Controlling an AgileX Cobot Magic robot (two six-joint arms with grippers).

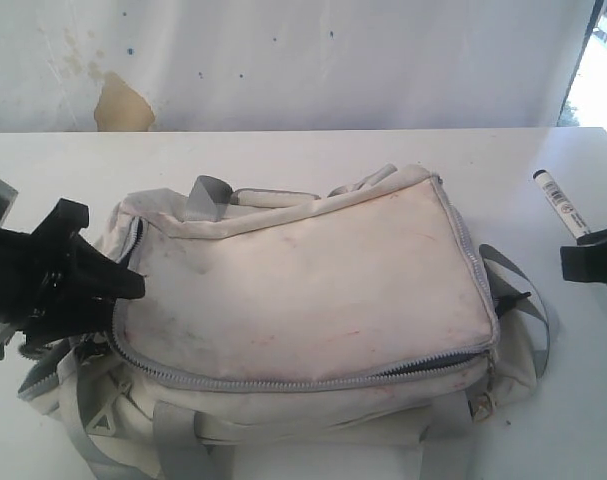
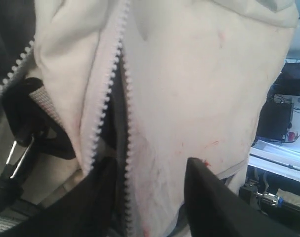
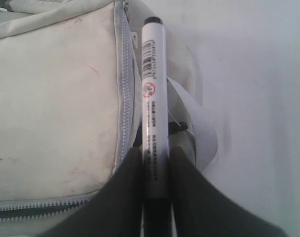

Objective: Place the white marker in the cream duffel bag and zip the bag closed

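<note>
The right gripper (image 3: 152, 154) pinched the white marker (image 3: 153, 89) by one end, its dark tip pointing away from the jaws, just off the right end of the cream duffel bag (image 1: 303, 280). The pickup looked done, but the marker was not yet inside. The left gripper (image 2: 150, 170) had its fingers spread either side of the grey zipper (image 2: 110, 98) at the bag's left end. That zipper gaped along the left and near edges. Only darkness showed in the gap, so its contents could not be told. Insertion and zipping were left to do.
</note>
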